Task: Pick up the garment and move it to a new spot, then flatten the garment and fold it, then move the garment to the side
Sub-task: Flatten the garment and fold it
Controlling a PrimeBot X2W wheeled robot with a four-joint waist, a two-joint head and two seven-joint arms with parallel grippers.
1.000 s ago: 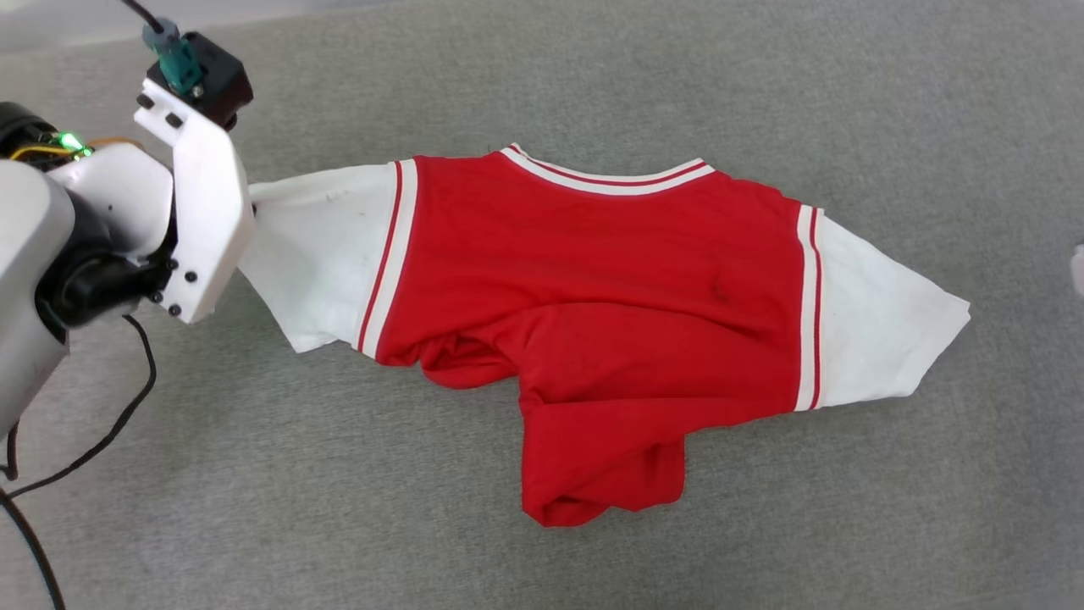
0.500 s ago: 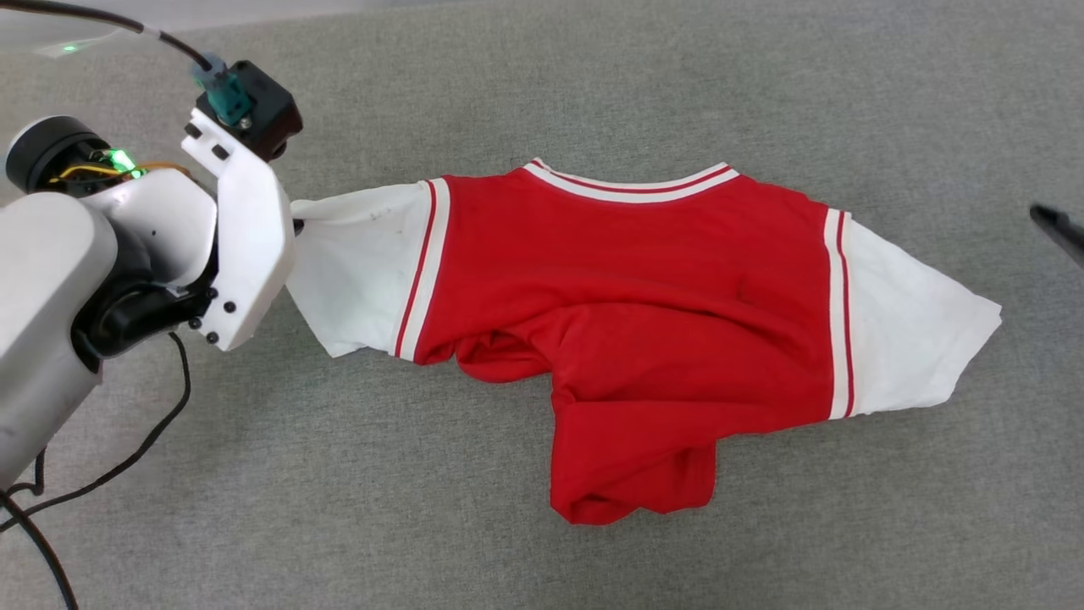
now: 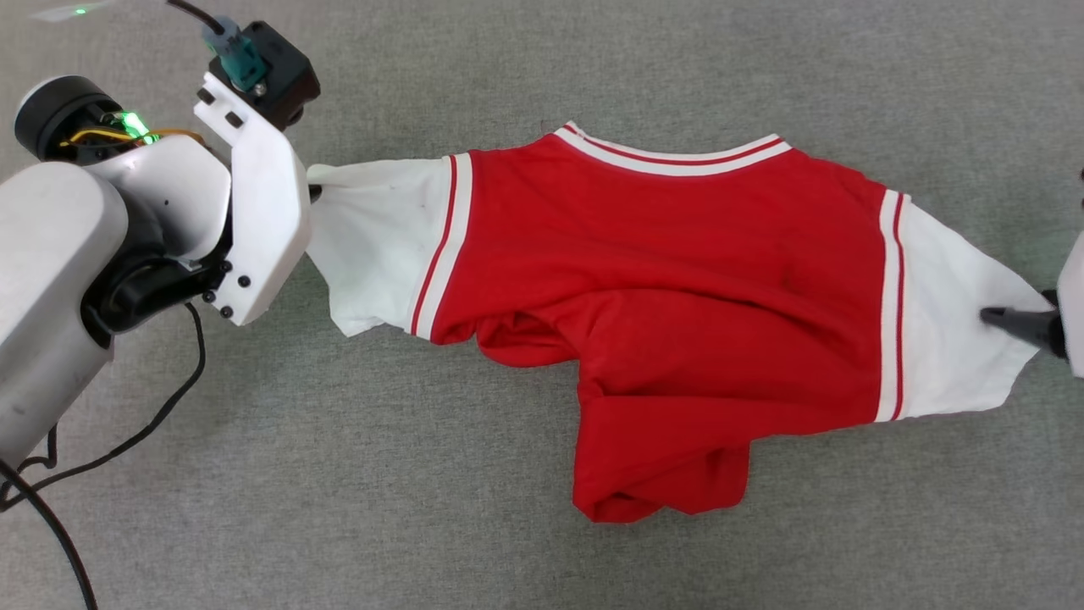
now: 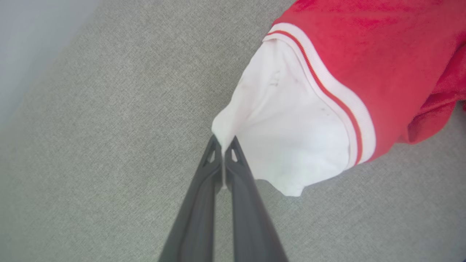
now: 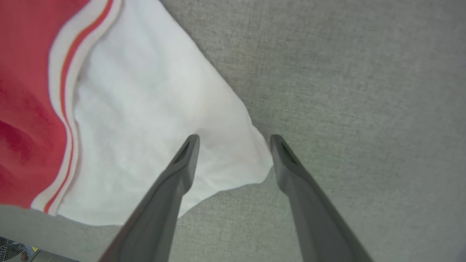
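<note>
my left pincer (image 4: 222, 142) pinches soft red, white-sleeved jersey garment (image 3: 660, 254) | right pincer (image 5: 235, 141) just arrived, open astride sleeve tip (image 5: 233, 163) | flattening next

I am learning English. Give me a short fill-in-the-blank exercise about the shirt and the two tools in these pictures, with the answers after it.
1. The left tool is ____ on the edge of one sleeve.
2. The right tool is ____, with the corner of the other sleeve between its fingers.
3. The body of the shirt is ____.
4. Both sleeves are ____.

Answers: shut; open; red; white.
</note>
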